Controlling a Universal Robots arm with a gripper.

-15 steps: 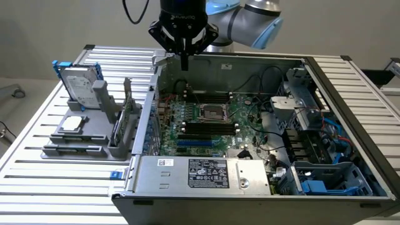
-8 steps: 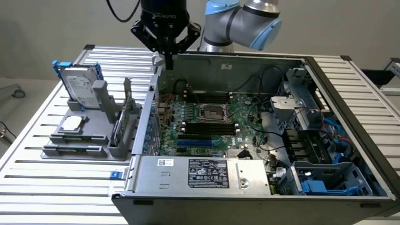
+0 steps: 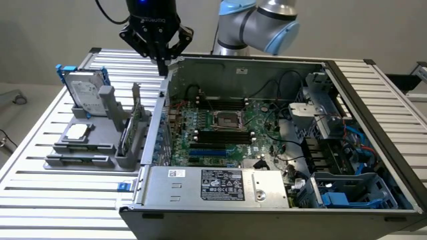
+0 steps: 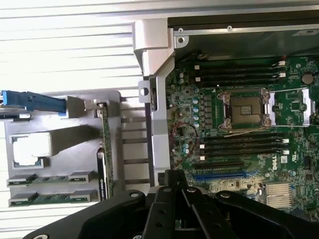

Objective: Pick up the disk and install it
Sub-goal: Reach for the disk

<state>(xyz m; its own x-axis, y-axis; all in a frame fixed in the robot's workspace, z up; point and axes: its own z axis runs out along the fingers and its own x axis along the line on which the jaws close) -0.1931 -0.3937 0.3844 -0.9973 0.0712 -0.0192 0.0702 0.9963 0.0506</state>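
Exterior view first: gripper (image 3: pixel 162 69) in the upper left of the frame, jaws pinched together to a narrow point, holding nothing, hanging just above the rear corner of the open computer case (image 3: pixel 240 60). Well apart from it, further toward the exterior view's left, the disk (image 3: pixel 88 95), standing upright on its edge in a grey rack (image 3: pixel 80 162), blue frame showing at its top, untouched. In the same rack, a small square chip (image 3: pixel 77 131) lying flat below the disk and a circuit card (image 3: pixel 135 122) standing upright between disk and case. Wrist view next: closed gripper (image 4: pixel 174 180) over the case wall, with the disk (image 4: pixel 32 101) seen edge-on as a blue strip at the side of the rack furthest from the case, and the chip (image 4: pixel 30 148) near it. Likely trouble from here: a straight descent striking the case wall rather than reaching anything; shut jaws landing on the disk's top edge and tipping it; a wide approach clipping the upright card; a grip on the smooth blue plastic alone slipping during the lift.
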